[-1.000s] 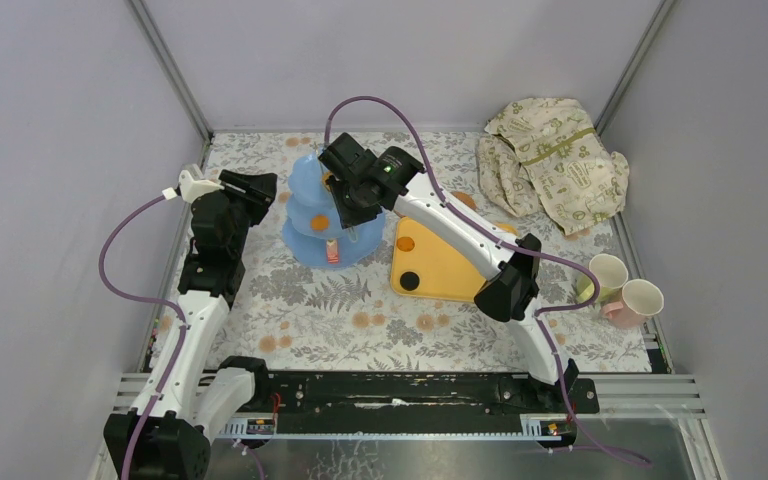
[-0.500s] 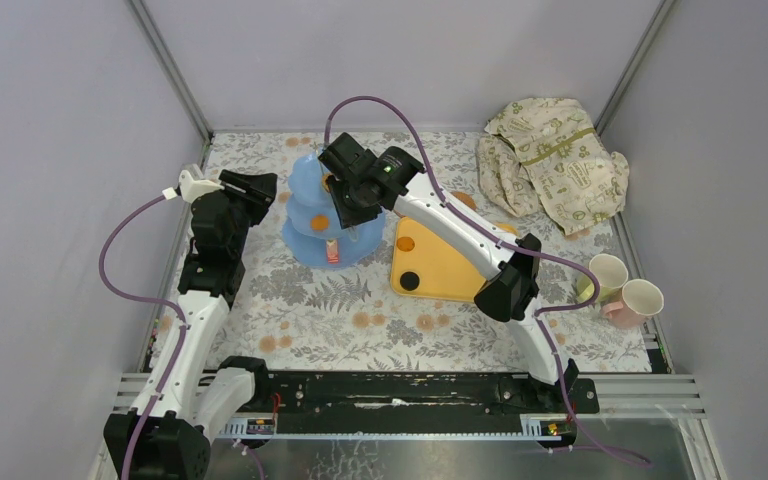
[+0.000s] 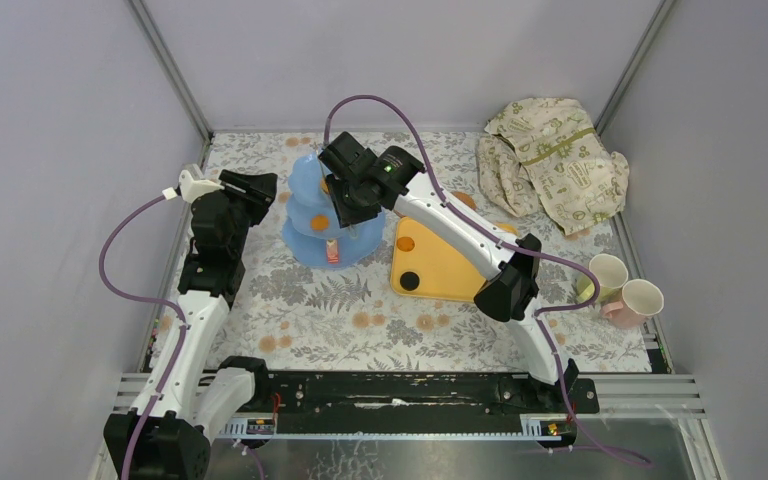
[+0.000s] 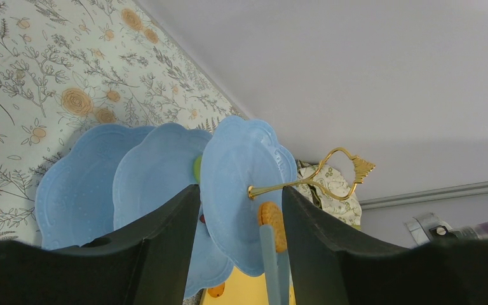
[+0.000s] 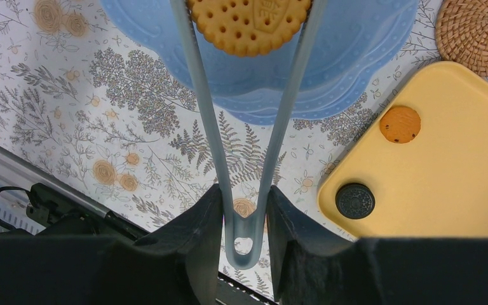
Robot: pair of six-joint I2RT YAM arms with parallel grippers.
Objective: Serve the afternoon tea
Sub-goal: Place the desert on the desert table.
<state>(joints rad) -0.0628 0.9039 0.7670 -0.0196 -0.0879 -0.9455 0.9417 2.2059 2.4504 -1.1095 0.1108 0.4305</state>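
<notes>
- Here, the tongs (image 5: 197,95) are clamped by the right jaws, a biscuit (image 5: 249,22) pinched over the stand (image 5: 368,51).
- Left jaws are held apart, empty.
- Tongs should be eased open slowly.

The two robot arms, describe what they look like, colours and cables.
Both have white tubular links with chunky black joints. The left arm and right arm each trail a purple cable. A green light glows on the right wrist. Fingers are flat and black: left gripper, right gripper.
</notes>
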